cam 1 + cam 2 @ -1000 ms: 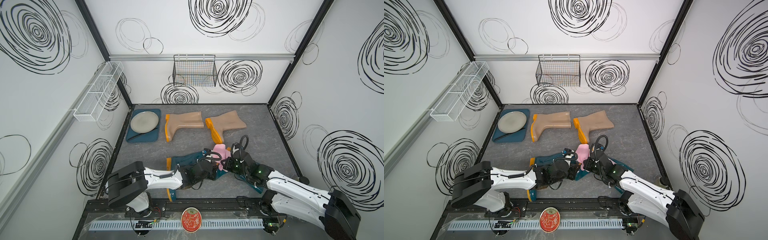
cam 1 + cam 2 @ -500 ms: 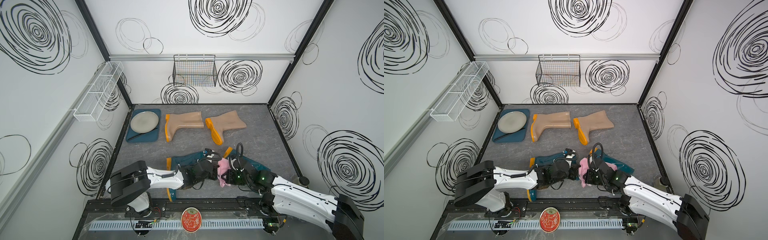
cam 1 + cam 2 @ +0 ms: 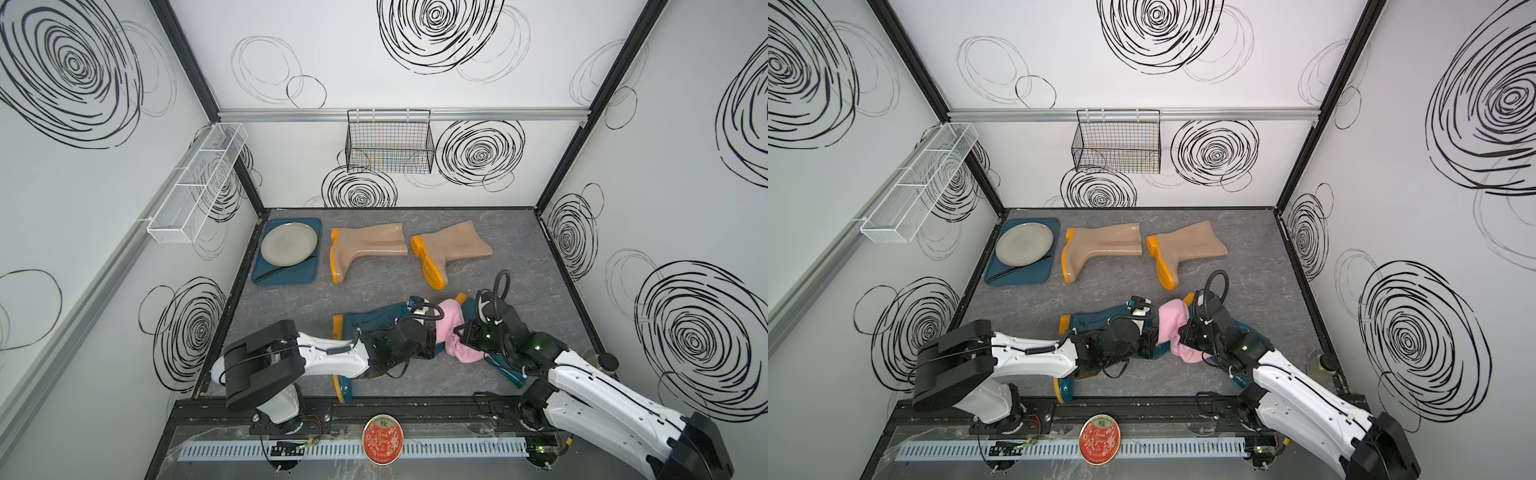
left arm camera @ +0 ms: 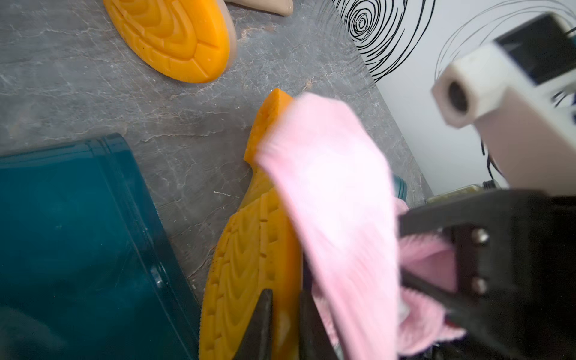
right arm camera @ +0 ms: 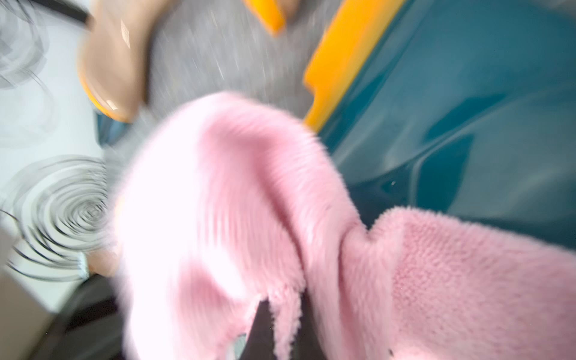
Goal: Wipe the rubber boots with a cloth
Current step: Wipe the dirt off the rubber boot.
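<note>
Two teal boots [image 3: 370, 322] are laid by the table's [image 3: 291, 332] front edge. Pink cloth [image 3: 451, 328], pinched by right gripper [image 5: 282, 311], is draped over one; its sole [image 4: 243, 265], clamped by left gripper [image 4: 285, 299], could be dragged loose by wiping.

White walls [image 3: 353, 62] (black swirls), grey marbled floor [image 3: 374, 286]; wire basket [image 3: 389, 143], mesh shelf [image 3: 199, 183]

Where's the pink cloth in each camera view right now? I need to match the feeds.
Top view: pink cloth low, right of centre, between the two wrists.
Top view: pink cloth low, near centre, between the wrists.
Left wrist: cloth mid-frame, draped over a ridged sole.
Right wrist: cloth fills the foreground, blurred.
Shared landmark: the orange sole that the cloth lies against.
</note>
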